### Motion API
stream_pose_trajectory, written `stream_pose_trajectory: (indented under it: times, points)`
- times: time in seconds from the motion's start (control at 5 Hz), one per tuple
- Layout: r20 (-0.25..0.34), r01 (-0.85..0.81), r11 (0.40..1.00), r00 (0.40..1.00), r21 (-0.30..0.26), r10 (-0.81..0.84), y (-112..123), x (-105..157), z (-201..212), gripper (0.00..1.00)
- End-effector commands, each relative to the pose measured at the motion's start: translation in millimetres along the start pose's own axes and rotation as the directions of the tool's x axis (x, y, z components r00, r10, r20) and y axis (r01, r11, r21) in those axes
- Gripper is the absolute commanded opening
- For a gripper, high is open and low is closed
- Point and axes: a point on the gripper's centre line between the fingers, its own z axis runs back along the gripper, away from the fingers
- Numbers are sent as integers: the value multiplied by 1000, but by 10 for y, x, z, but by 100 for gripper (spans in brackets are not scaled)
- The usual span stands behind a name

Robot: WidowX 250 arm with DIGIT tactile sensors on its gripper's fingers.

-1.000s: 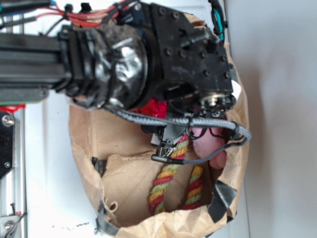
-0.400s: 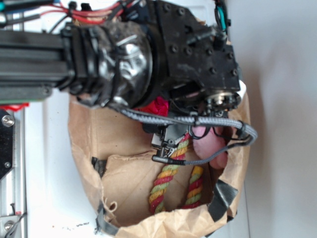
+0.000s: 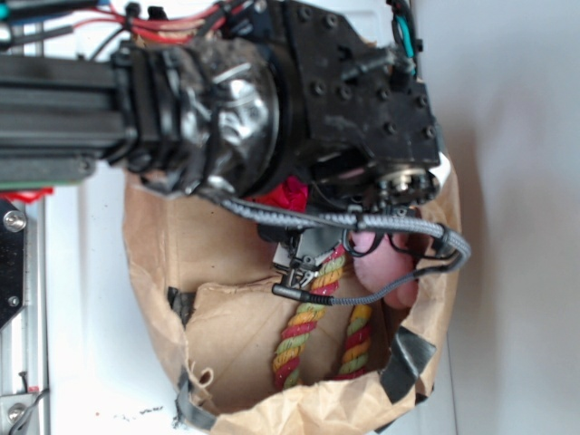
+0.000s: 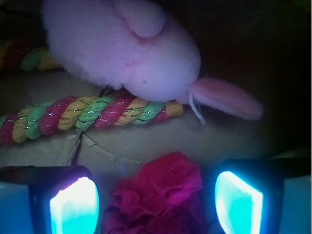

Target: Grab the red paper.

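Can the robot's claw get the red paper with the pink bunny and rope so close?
Probably yes. The gripper has its jaws open on either side of the red paper; the plush toy and rope lie beyond it.

Seen from outside, the black arm [image 3: 272,100] covers the top of the brown bag [image 3: 159,245] and most of the red paper [image 3: 288,194]; only a small red patch shows beneath it. The gripper's fingers are hidden there, so their spacing cannot be judged from this view. The pink plush [image 3: 385,267] is partly behind cables. In the wrist view, the paper [image 4: 158,200] is cut off by the bottom edge, as are both glowing fingers [image 4: 73,204]. The rope [image 4: 92,114] runs off the left edge, and the plush [image 4: 122,46] off the top. The upper right is too dark to read.
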Motion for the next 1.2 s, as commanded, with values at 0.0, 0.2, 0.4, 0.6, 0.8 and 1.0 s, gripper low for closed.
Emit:
stream_pose_trajectory:
  times: [0.0,0.2,0.4,0.6,0.8,1.0]
  points:
    - [60,0,1000,998,29,-2,42,110,185,100]
    - [60,0,1000,998,29,-2,42,110,185,100]
    - [74,11,1000,997,22,-13,8,-4,145,100]
    - [57,14,1000,998,21,-15,-6,-54,70,100]
    - [43,23,999,999,31,-25,-34,-80,6,100]
    - [29,21,999,999,40,-22,-40,-79,-46,100]
